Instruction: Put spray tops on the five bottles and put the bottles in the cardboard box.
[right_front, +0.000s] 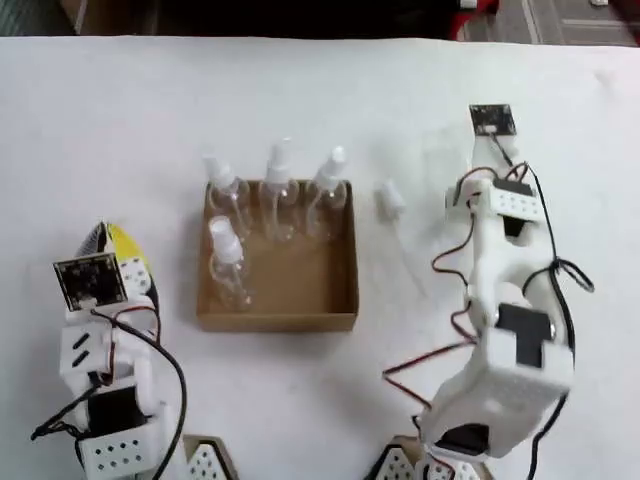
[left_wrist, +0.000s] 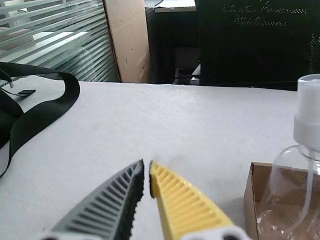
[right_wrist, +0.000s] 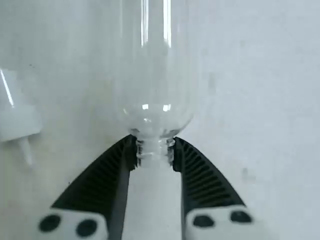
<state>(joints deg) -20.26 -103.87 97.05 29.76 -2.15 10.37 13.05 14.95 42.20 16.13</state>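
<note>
A white table (right_front: 300, 90) spreads under my jaws on both sides, bright with a soft glare. Ahead of my left jaws, past the table's far edge, slatted window blinds (left_wrist: 50, 35) let daylight through. Next to them, almost straight ahead, a tan board (left_wrist: 127, 40) stands upright. Further toward the yellow jaw's side is a dark cabinet (left_wrist: 255, 45) in shadow. A black strap (left_wrist: 47, 107) loops on the table off the grey jaw's side. Beyond the table's far edge, past my right jaws, lies grey floor (right_front: 575, 20) with pale lines.
</note>
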